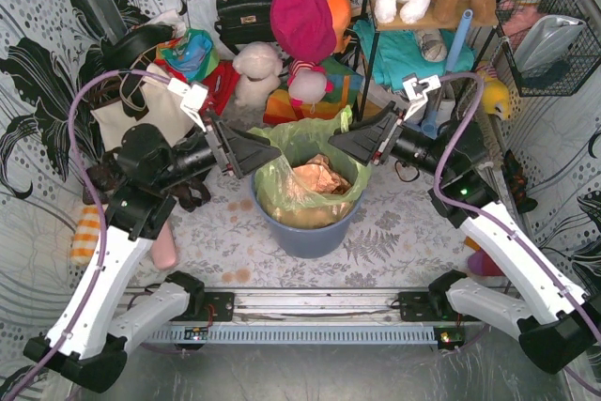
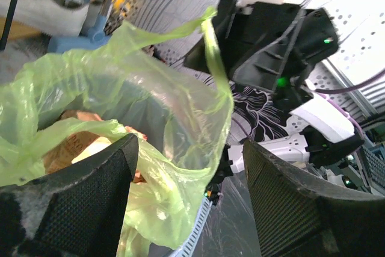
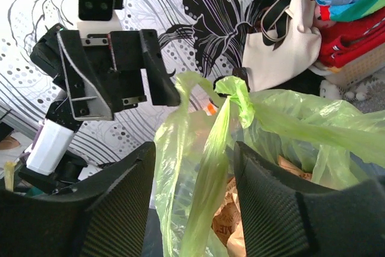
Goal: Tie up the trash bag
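The lime-green trash bag (image 1: 282, 190) lines a round blue-grey bin (image 1: 305, 232), with crumpled tan-brown paper (image 1: 319, 180) inside. My left gripper (image 1: 268, 152) is open at the bag's left rim. In the left wrist view (image 2: 189, 191) a fold of the bag (image 2: 174, 148) lies between its fingers (image 2: 90, 197), and a handle strip (image 2: 213, 46) stands up. My right gripper (image 1: 340, 146) is open at the right rim. In the right wrist view (image 3: 192, 203) a twisted handle strip (image 3: 210, 173) hangs in the gap, ending in a bunched clump (image 3: 237, 97).
Stuffed toys (image 1: 258, 72), handbags (image 1: 242, 11) and a white tote (image 1: 131, 115) crowd the back. A shelf (image 1: 413, 25) stands back right, beside a wire basket (image 1: 549, 44). A metal rail (image 1: 310, 307) runs along the near edge between the arm bases.
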Robot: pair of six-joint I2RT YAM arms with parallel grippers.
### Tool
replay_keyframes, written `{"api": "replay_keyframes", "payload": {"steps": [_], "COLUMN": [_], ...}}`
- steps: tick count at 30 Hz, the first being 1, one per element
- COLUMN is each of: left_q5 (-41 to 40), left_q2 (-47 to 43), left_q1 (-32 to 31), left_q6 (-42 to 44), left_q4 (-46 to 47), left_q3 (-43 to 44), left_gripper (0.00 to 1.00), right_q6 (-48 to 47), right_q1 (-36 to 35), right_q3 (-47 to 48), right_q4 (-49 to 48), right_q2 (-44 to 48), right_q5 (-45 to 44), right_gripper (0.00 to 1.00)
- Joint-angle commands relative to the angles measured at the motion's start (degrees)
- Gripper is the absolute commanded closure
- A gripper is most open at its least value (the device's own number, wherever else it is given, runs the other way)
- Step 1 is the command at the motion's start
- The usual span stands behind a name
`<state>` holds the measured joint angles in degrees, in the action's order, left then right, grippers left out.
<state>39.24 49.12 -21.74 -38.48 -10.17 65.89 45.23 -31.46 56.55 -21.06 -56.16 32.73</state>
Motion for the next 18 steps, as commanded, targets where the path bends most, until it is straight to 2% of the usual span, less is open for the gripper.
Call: {"api": "replay_keyframes", "payload": {"steps": [1, 4, 7, 11, 14, 18], "left_q5": [-3.26, -7.07, -14.31, -23.56, -25.95, -24.81], "left_q2": [1.24, 1.85, 1.32, 0.76, -0.7, -3.52], "left_q1": [0.12, 0.12, 0.12, 0.13, 0.12, 0.12], "left_q6": [1.34, 3.23, 4.11, 0.87, -6.08, -18.49], "left_q4": [-3.73, -8.57, -14.51, -21.22, -19.33, -9.43], "left_q3": [2.17, 4.01, 6.11, 8.43, 6.28, -2.62], "left_gripper": [0.2, 0.2, 0.19, 0.18, 0.18, 0.16], "right_q6": [-2.43, -2.69, -3.03, -3.57, -3.57, -3.35], "right_q1": [-0.28, -0.44, -0.54, -0.61, -0.62, -0.75], "right_q3": [4.7, 5.59, 6.33, 6.85, 6.82, 6.98], "right_q4": [5.27, 6.66, 8.69, 10.78, 11.04, 11.04], "right_q2": [-0.9, -1.16, -1.4, -1.61, -1.55, -1.57], "right_q5": [1.74, 1.43, 0.69, -0.21, -0.62, -1.01], "right_gripper": [0.44, 0.43, 0.42, 0.41, 0.41, 0.41]}}
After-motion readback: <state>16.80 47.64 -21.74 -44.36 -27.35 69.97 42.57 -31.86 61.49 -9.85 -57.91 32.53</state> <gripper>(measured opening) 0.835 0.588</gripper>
